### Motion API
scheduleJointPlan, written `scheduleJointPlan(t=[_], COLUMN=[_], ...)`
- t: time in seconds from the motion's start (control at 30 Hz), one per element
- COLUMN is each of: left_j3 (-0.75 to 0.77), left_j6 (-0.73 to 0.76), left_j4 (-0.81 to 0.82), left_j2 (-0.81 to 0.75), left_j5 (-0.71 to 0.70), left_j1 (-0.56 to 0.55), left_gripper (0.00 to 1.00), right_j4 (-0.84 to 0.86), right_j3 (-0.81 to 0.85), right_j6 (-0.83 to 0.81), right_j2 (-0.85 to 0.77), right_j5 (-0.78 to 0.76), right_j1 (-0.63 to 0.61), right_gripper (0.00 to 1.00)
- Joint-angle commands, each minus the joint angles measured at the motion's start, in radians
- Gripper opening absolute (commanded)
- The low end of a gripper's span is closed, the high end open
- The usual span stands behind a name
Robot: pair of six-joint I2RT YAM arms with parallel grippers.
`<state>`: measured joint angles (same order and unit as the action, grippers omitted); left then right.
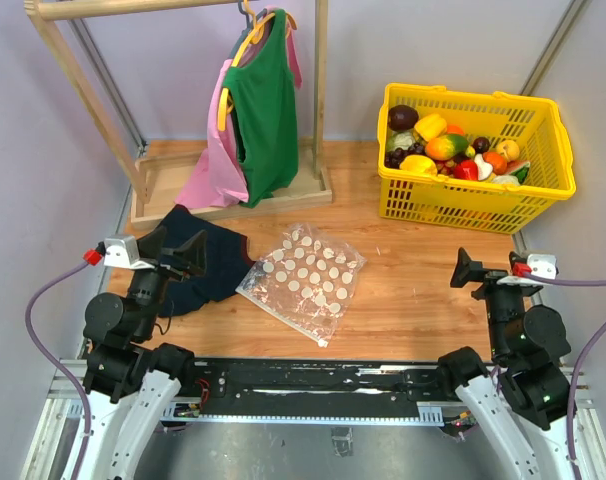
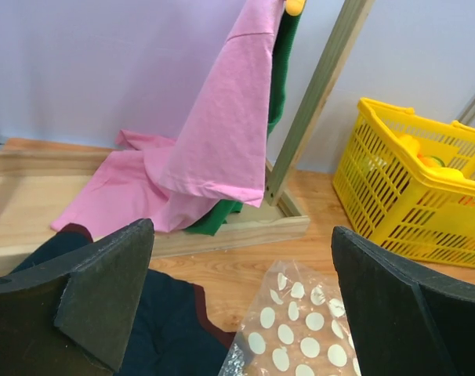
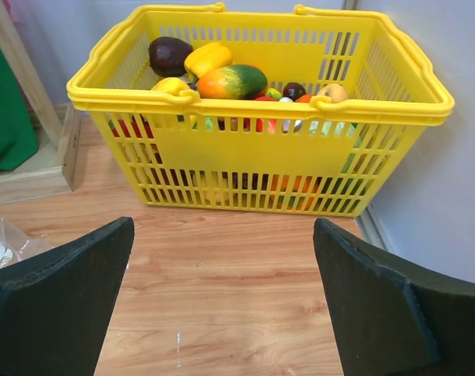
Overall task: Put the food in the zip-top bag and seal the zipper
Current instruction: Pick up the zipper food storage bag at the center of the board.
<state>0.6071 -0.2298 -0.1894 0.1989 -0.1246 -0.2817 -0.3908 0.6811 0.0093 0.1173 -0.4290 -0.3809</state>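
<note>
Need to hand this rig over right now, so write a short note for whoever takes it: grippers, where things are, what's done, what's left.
Left gripper: open, empty, over the navy cloth beside the zip-top bag.
Right gripper: open, empty, facing the yellow basket.
Toy food: all in the basket; bag lies flat on the table, looks empty.
Done: nothing.
Left: load the food, seal the bag.

Yellow basket [image 1: 453,205], wooden rack [image 1: 321,80], green top [image 1: 263,110], pink shirt [image 1: 215,170], navy cloth [image 1: 208,265], wooden table [image 1: 413,290]
</note>
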Motion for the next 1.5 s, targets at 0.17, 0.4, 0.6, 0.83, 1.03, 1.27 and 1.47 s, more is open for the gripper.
scheduleJointPlan(t=[0.17,0.4,0.6,0.83,1.03,1.27,1.47], left_j3=[0.0,0.048,0.094,0.085,0.054,-0.004,-0.056], left_j6=[-0.022,-0.062,-0.139,-0.203,-0.249,-0.286,-0.317], left_j4=[0.019,-0.03,-0.094,-0.153,-0.159,-0.127,-0.062], left_j2=[0.017,0.091,0.19,0.332,0.453,0.567,0.594], left_j5=[0.059,0.116,0.17,0.271,0.344,0.398,0.405], left_j1=[0.006,0.006,0.006,0.006,0.004,0.002,-0.018], left_gripper=[0.99,0.99,1.0,0.99,0.99,0.99,0.99], right_j4=[0.009,-0.033,-0.046,-0.001,0.051,0.086,0.109], right_j3=[0.041,0.082,0.109,0.105,0.098,0.124,0.153], right_j6=[0.011,0.051,0.072,0.118,0.133,0.089,0.037], right_j2=[0.048,0.142,0.238,0.394,0.562,0.766,0.982], right_j5=[0.093,0.242,0.406,0.645,0.762,0.684,0.565], right_j1=[-0.013,-0.013,-0.013,-0.013,-0.05,-0.264,-0.437], right_gripper=[0.98,0.98,0.98,0.98,0.98,0.99,0.98])
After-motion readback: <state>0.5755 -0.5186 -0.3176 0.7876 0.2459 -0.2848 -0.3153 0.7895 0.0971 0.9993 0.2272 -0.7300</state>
